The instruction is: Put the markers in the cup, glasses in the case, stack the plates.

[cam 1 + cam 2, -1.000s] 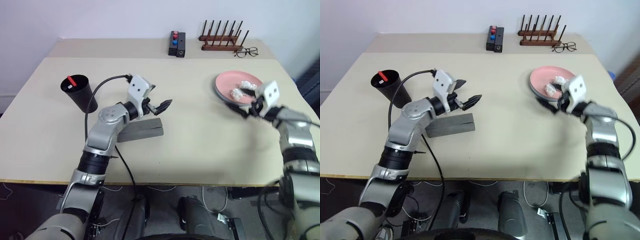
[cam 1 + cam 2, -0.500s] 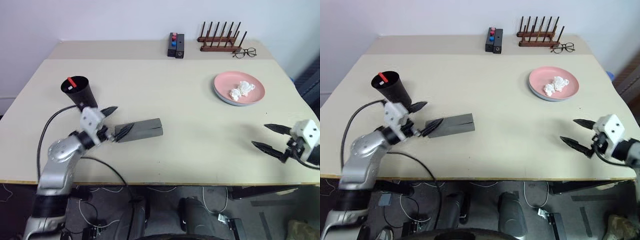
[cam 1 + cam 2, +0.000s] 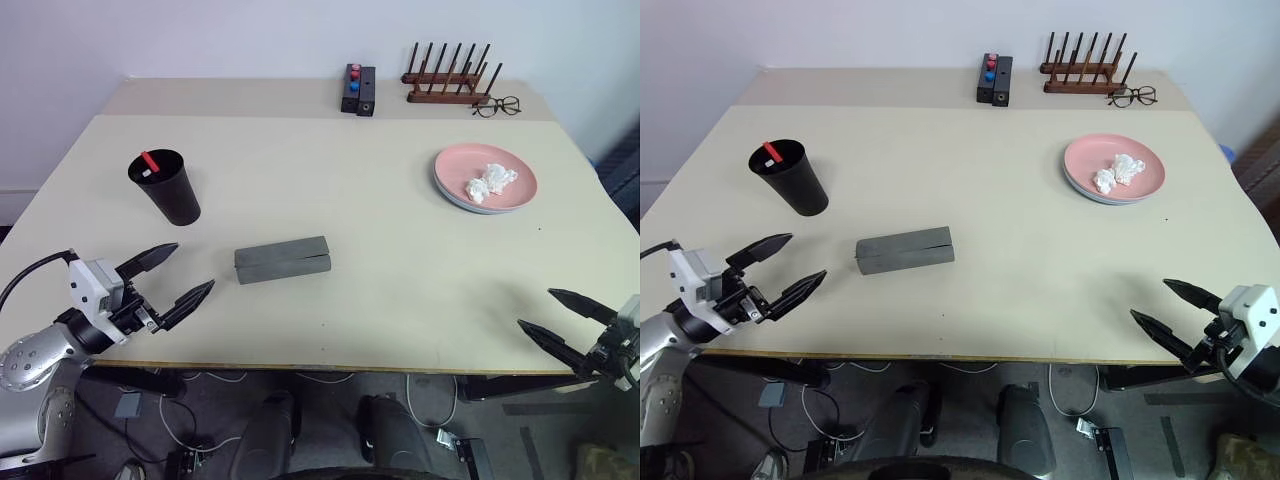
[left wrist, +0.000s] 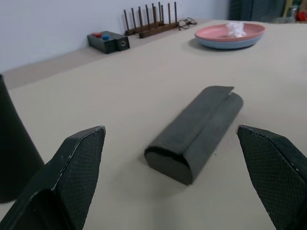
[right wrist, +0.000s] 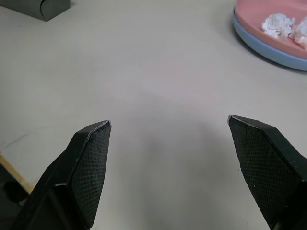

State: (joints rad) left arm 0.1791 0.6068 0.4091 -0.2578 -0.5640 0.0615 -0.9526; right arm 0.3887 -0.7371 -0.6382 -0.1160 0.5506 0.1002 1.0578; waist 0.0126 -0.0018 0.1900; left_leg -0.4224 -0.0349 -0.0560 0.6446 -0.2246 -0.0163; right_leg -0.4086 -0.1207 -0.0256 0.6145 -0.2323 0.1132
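Beige worktop (image 3: pixel 380 250) looks sorted: black cup (image 3: pixel 168 187) upper left with a red-ended marker (image 3: pixel 149 161) inside, grey case (image 3: pixel 282 260) shut at centre, pink plate (image 3: pixel 485 178) atop the blue one (image 5: pixel 268 47), upper right. My left hand (image 3: pixel 168 275) and right hand (image 3: pixel 560 318) sit bottom corners, fingers apart, empty. I'd park them clear of everything.

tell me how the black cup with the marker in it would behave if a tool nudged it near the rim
The cup looks tall and tapers to a narrow base, so a push near the rim would probably tip it rather than slide it. It seems light plastic. The red-ended marker leaning inside may rattle or spill out.
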